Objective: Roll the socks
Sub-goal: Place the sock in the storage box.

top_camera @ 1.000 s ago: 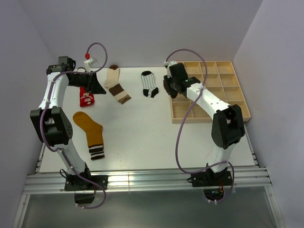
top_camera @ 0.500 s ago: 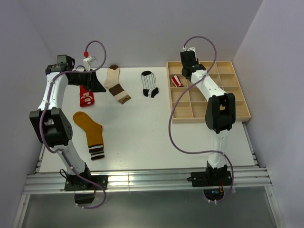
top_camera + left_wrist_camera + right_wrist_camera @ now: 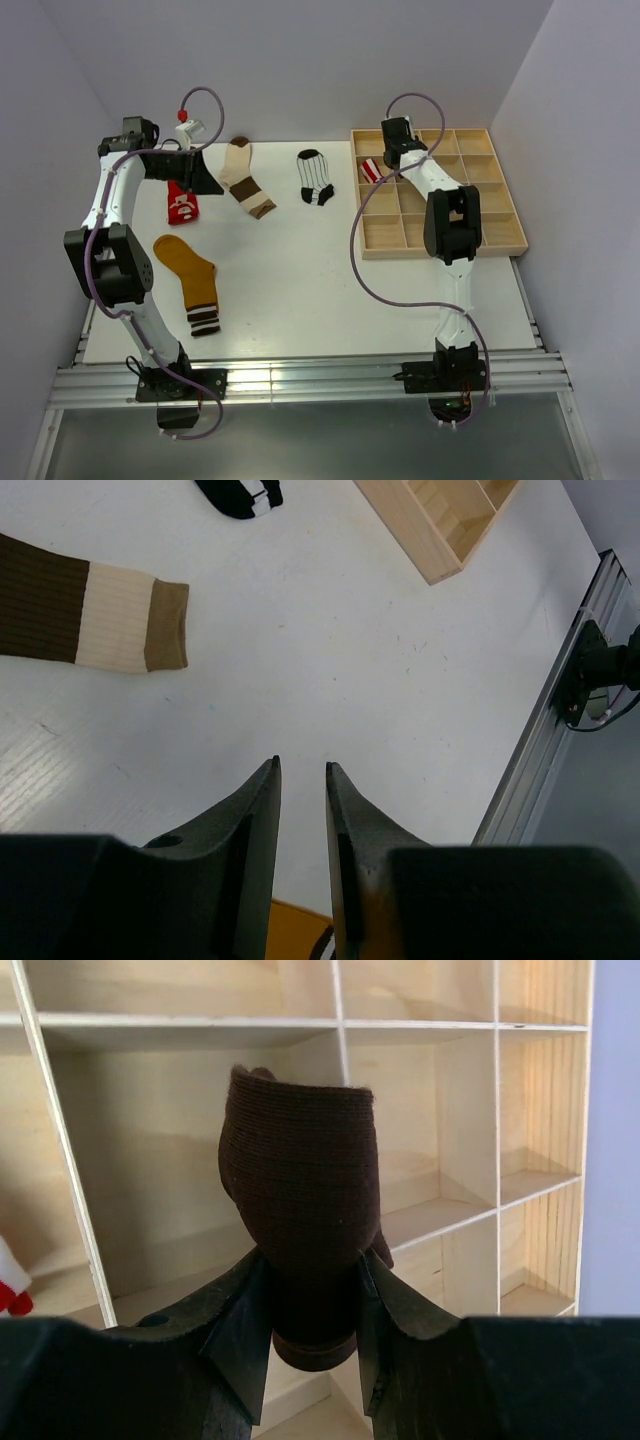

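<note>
My right gripper [image 3: 393, 148] hangs over the back-left cells of the wooden tray [image 3: 500, 238]. It is shut on the rolled dark brown sock [image 3: 300, 1200]. A rolled red-white striped sock [image 3: 371, 170] lies in a left tray cell. My left gripper [image 3: 210, 182] is raised over the red sock with white pattern [image 3: 182, 206]; its jaws stand a narrow gap apart with nothing between them [image 3: 302, 768]. The cream-and-brown sock [image 3: 246, 178], the white sock with black stripes [image 3: 316, 178] and the mustard sock [image 3: 192, 278] lie flat on the table.
The tray's dividers [image 3: 340, 1020] form several cells in front of the right gripper. An aluminium rail [image 3: 560, 730] runs along the table's near edge. Walls close in the back and both sides.
My right gripper has carried the dark brown sock from the tray's left edge to its back-left cells, uncovering the red-white roll. The left arm has not moved.
</note>
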